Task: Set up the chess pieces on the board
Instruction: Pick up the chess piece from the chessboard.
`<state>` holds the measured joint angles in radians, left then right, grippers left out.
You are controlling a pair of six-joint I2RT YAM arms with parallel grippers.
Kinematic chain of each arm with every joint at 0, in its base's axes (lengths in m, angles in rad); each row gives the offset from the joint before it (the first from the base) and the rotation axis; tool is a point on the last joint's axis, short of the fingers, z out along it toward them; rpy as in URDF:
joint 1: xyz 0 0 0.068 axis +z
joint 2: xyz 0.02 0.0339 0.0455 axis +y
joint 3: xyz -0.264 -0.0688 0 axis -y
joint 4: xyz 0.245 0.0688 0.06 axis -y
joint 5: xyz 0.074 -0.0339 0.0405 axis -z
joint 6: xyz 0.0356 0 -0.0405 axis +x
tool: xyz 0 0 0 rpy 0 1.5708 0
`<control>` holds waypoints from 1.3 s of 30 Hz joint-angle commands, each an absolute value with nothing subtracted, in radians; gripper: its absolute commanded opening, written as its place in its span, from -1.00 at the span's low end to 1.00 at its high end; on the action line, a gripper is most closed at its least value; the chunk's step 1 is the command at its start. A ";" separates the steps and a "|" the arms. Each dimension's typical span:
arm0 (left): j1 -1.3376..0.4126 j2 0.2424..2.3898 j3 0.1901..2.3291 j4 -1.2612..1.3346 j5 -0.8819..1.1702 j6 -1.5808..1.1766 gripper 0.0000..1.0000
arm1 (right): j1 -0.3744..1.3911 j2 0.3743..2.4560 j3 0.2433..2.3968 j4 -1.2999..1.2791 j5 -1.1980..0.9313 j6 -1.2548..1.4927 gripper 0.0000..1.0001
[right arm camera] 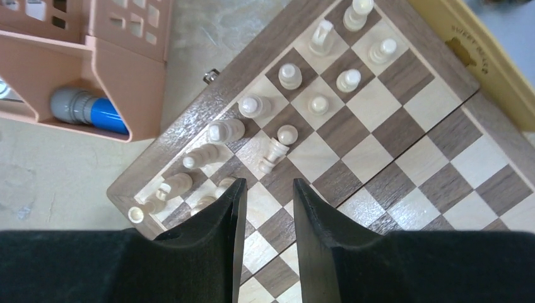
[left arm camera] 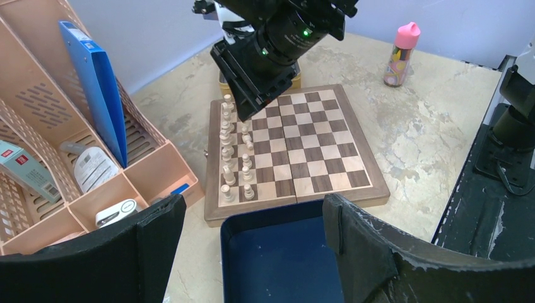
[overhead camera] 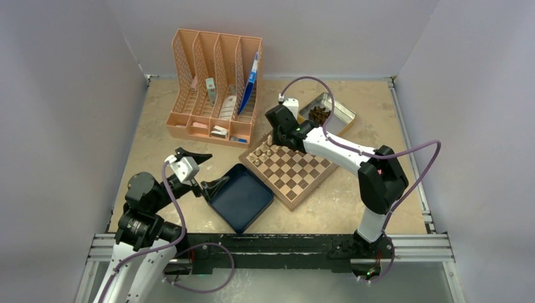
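The board (overhead camera: 296, 173) lies right of centre, also in the left wrist view (left arm camera: 315, 151) and right wrist view (right arm camera: 404, 151). Several pale beige chess pieces (overhead camera: 265, 151) stand in two rows along its far-left edge (left arm camera: 232, 154) (right arm camera: 290, 76); one (right arm camera: 272, 155) lies on its side in the second row. My right gripper (overhead camera: 271, 135) hovers over that edge (left arm camera: 245, 115); in its own view its fingers (right arm camera: 268, 189) are slightly apart, with only bare squares between them. My left gripper (overhead camera: 211, 170) is wide open and empty above the near-left rim of the tray (left arm camera: 252, 218).
A dark blue square tray (overhead camera: 243, 197) (left arm camera: 284, 259) touches the board's near-left side. A peach file organizer (overhead camera: 214, 88) (left arm camera: 69, 145) (right arm camera: 94, 57) stands at the back left. A tin (overhead camera: 334, 112) with dark pieces sits behind the board. A pink-capped bottle (left arm camera: 400, 53) stands farther off.
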<state>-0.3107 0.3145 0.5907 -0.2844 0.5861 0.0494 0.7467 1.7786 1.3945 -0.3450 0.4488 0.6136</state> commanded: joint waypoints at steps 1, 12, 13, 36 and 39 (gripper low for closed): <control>-0.314 0.307 0.586 -0.274 0.571 0.069 0.60 | 0.749 1.756 1.356 -0.270 0.476 0.693 -0.28; -0.314 0.309 0.585 -0.275 0.571 0.068 0.60 | 0.749 1.820 1.313 -0.221 0.456 0.749 -0.29; -0.315 0.308 0.586 -0.274 0.571 0.066 0.60 | 0.749 1.826 1.313 -0.221 0.463 0.751 -0.29; -0.314 0.305 0.584 -0.271 0.563 0.061 0.61 | 0.748 1.894 1.313 -0.211 0.483 0.766 -0.39; -0.314 0.305 0.583 -0.272 0.563 0.060 0.61 | 0.747 1.893 1.306 -0.210 0.483 0.769 -0.39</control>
